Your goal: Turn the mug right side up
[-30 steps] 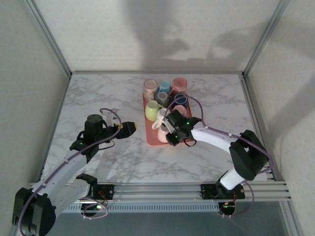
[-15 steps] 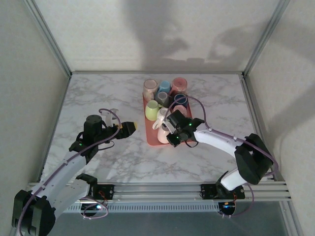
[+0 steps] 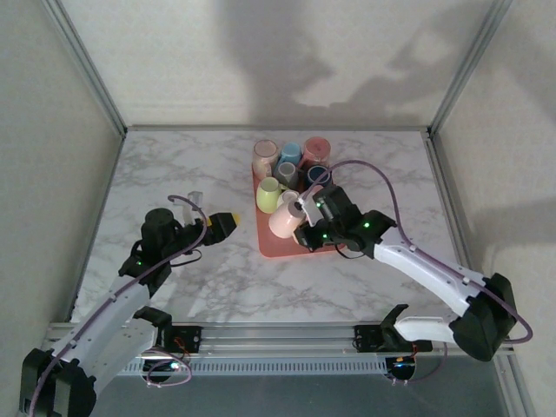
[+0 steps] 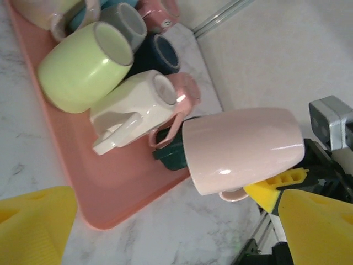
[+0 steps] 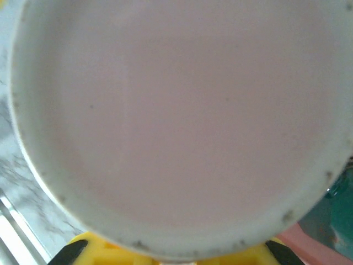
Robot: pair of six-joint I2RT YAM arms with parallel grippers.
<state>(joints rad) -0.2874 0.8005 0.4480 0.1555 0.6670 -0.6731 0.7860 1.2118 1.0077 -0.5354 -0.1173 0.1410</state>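
A pale pink mug (image 3: 285, 221) hangs tilted on its side over the near part of the salmon tray (image 3: 271, 249). My right gripper (image 3: 304, 229) is shut on it at the handle side. In the left wrist view the mug (image 4: 242, 148) floats above the tray (image 4: 110, 193), with a yellow right finger (image 4: 276, 185) under it beside the handle (image 4: 231, 194). The mug's flat underside (image 5: 176, 121) faces the right wrist camera, above the yellow fingers (image 5: 110, 251). My left gripper (image 3: 228, 223) stands open over the table left of the tray, nothing between its fingers (image 4: 33, 226).
Several other mugs crowd the far half of the tray: a lime green one (image 3: 268, 195), a white one (image 4: 138, 107), a grey one (image 3: 287, 172), a blue one (image 3: 291, 154) and pink ones (image 3: 316, 148). Metal frame posts (image 3: 91, 78) and walls bound the marble table (image 3: 174, 174).
My right arm has lifted the pink mug off the tray and tipped it over while its elbow swung out to the right. The left gripper has hardly moved.
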